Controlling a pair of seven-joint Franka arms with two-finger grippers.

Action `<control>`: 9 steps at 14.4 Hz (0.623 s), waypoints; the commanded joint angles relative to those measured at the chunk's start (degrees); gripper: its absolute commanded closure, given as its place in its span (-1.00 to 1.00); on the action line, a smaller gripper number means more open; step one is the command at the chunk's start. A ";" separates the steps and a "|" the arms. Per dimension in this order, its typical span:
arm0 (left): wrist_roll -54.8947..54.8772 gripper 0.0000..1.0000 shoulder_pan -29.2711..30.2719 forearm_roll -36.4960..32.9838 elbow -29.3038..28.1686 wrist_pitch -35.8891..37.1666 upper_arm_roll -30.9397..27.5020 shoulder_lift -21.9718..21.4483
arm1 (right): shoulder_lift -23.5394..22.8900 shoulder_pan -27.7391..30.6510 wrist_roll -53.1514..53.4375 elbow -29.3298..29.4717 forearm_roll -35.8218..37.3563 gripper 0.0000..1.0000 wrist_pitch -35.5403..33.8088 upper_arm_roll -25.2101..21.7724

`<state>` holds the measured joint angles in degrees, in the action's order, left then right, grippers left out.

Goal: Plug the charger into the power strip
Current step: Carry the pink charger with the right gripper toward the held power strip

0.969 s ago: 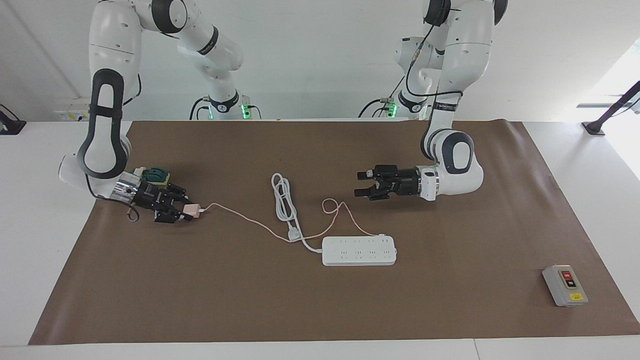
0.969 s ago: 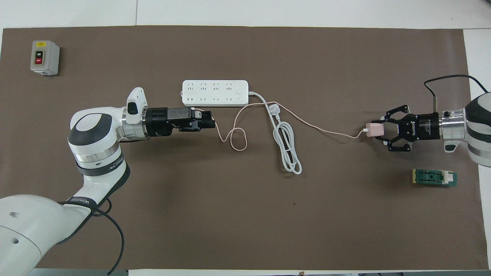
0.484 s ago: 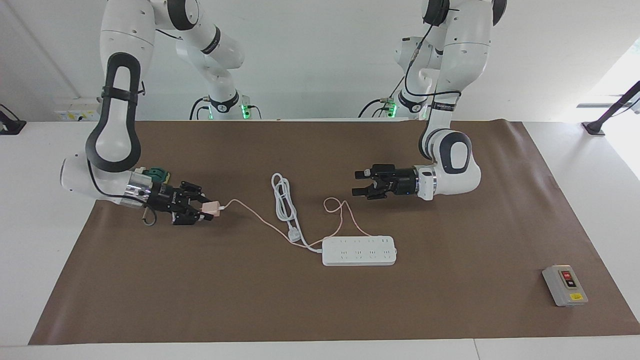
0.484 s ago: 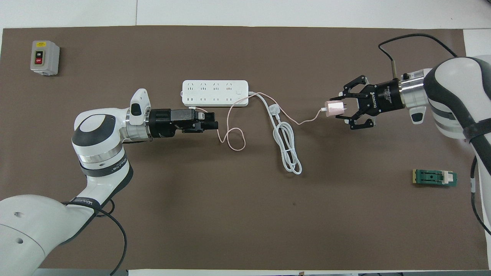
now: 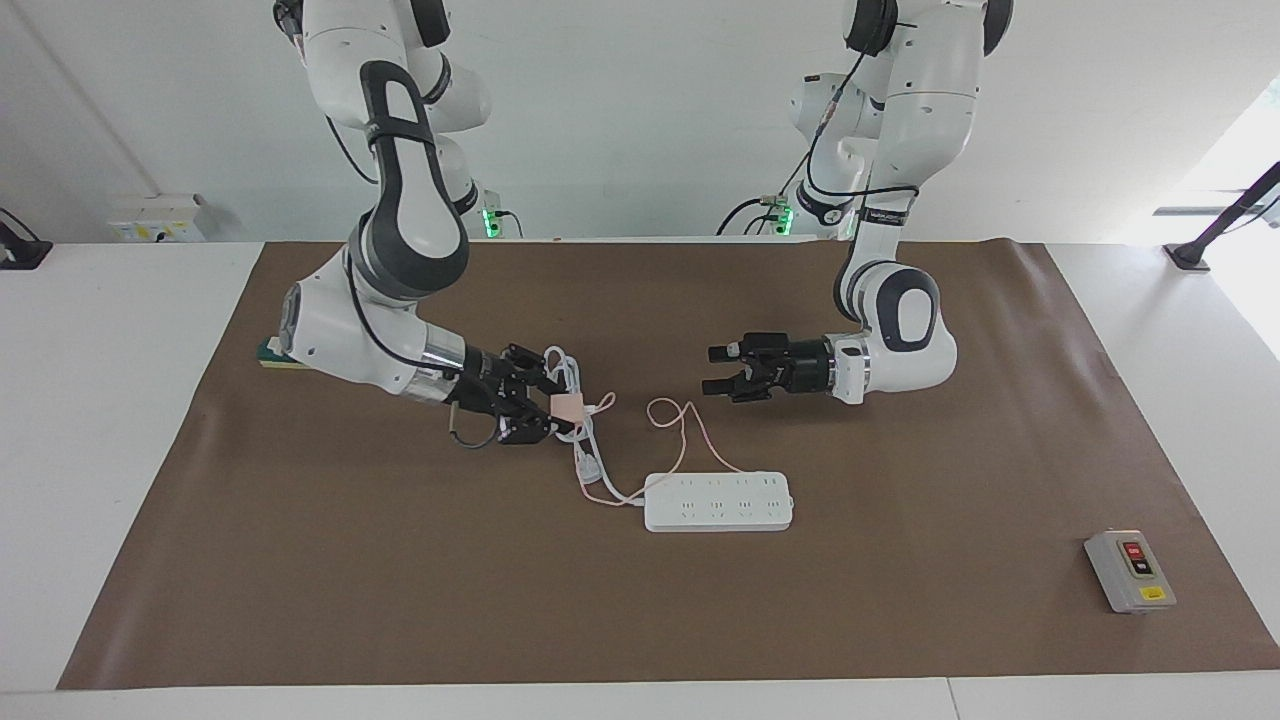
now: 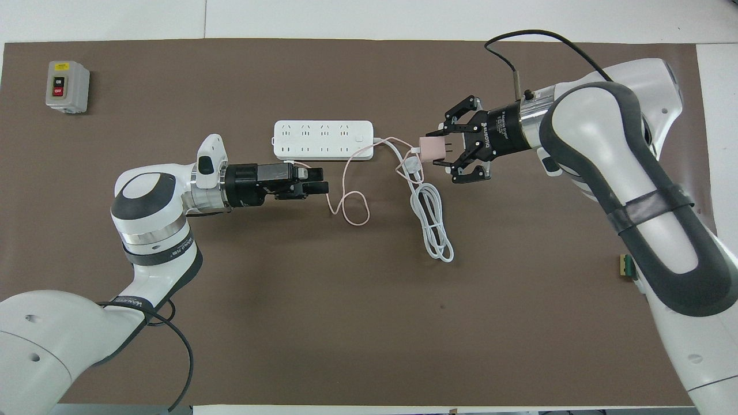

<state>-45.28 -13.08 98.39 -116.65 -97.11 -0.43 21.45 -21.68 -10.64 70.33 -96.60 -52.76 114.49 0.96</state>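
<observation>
**One charger held, one power strip flat**

Facing view: the right gripper [image 5: 540, 408] clamps the one charger [image 5: 567, 405] over the white cord coil [image 5: 566, 385]; the one power strip [image 5: 718, 501] lies on the worktop [image 5: 400, 580].

Overhead view: the left gripper [image 6: 314, 187], fingers apart, hovers just nearer the robots than the strip.

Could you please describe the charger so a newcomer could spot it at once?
Start at the white power strip mid-mat. Over its coiled white cord, the right claw grips the charger: a small pale-pink cube trailing a thin pink cable, unlike the thick white one.
</observation>
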 commanded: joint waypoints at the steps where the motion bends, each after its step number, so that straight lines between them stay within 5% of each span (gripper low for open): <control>1: -1.56 -1.00 -1.07 2.68 -0.86 -0.10 -0.80 -0.09 | -0.73 -3.23 3.05 0.97 -1.12 1.00 2.75 -0.26; 9: -1.65 -1.00 -2.56 5.15 -0.59 -0.01 -0.80 0.61 | -1.52 -12.20 9.30 2.73 -1.12 1.00 8.20 -0.26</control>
<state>-45.53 -14.71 102.00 -116.66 -97.09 -0.38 22.02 -22.03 -22.10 78.86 -95.52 -52.79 122.09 0.96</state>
